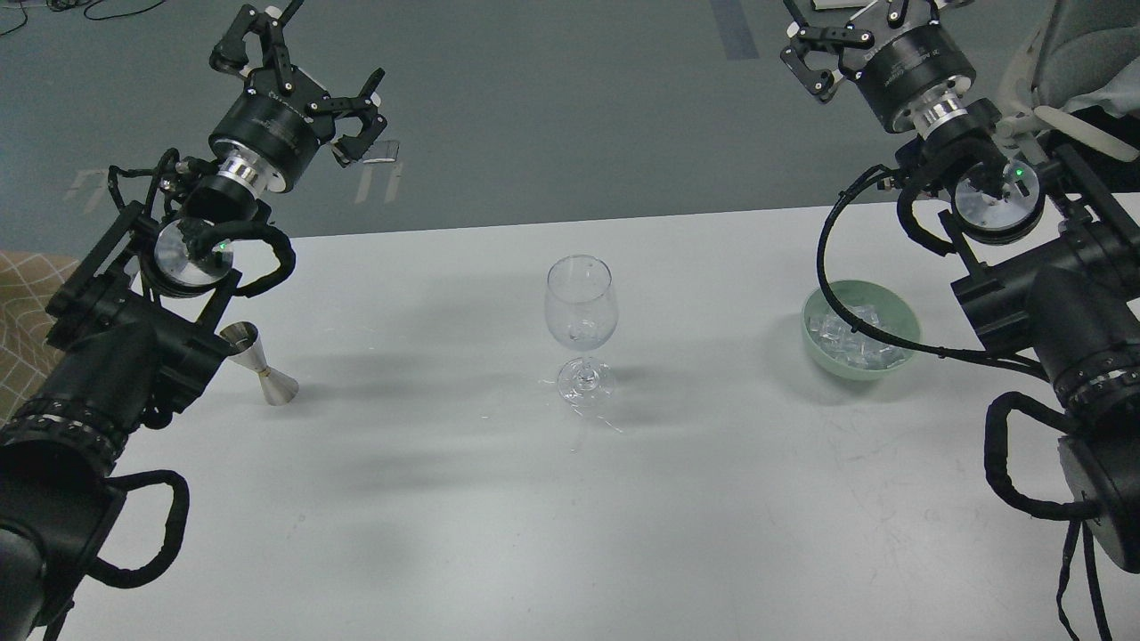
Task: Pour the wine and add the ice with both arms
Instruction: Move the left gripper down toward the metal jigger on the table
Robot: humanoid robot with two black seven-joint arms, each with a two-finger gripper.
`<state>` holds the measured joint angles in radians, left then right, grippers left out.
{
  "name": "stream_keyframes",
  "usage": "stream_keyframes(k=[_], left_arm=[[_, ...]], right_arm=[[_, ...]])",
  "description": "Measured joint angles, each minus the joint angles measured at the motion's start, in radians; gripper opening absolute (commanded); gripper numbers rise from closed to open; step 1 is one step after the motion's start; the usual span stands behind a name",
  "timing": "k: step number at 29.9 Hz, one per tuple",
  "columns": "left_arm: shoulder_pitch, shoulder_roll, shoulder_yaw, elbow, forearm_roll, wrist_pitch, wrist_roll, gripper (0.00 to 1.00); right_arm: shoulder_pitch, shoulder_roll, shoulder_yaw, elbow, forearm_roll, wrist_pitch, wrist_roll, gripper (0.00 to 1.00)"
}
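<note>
A clear, upright wine glass [581, 307] stands at the middle of the white table [534, 516]. No wine can be made out in it. A small steel jigger [258, 361] stands at the left, partly behind my left arm. Clear ice cubes [857, 343] fill a pale green bowl [904, 325] at the right, with a cable of my right arm looping over it. My left gripper [303, 78] hangs high beyond the table's far left edge, open and holding nothing. My right gripper [846, 36] is raised at the top right, open and partly cut off by the frame.
Grey floor lies beyond the table's far edge. A light chair [1060, 80] stands behind my right arm. A tan patterned surface [22, 303] shows at the left edge. The thick left arm links cover the near left corner of the table.
</note>
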<state>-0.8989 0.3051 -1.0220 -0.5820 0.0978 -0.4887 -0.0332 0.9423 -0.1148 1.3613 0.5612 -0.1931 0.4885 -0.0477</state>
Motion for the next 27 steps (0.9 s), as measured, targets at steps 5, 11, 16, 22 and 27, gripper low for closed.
stream_keyframes(k=[5, 11, 16, 22, 27], left_arm=[[0.001, 0.014, 0.000, 0.001, 0.005, 0.000, -0.002, 0.98], [0.002, 0.023, 0.000, 0.006, 0.006, 0.000, -0.001, 0.98], [0.001, 0.041, 0.001, 0.040, 0.006, 0.001, 0.000, 0.98], [0.012, 0.038, -0.004, 0.048, 0.004, 0.001, 0.000, 0.98], [0.014, 0.029, -0.011, 0.048, -0.009, 0.000, 0.002, 0.98]], right_arm=[[0.005, 0.000, -0.001, 0.001, 0.003, 0.000, -0.003, 1.00], [0.006, -0.003, -0.001, 0.001, 0.003, 0.000, -0.003, 1.00], [-0.003, -0.018, -0.002, -0.009, -0.012, 0.000, -0.001, 1.00], [0.000, -0.035, -0.003, -0.038, -0.017, 0.000, 0.004, 1.00], [0.002, -0.032, -0.010, -0.056, -0.019, 0.000, 0.012, 1.00]])
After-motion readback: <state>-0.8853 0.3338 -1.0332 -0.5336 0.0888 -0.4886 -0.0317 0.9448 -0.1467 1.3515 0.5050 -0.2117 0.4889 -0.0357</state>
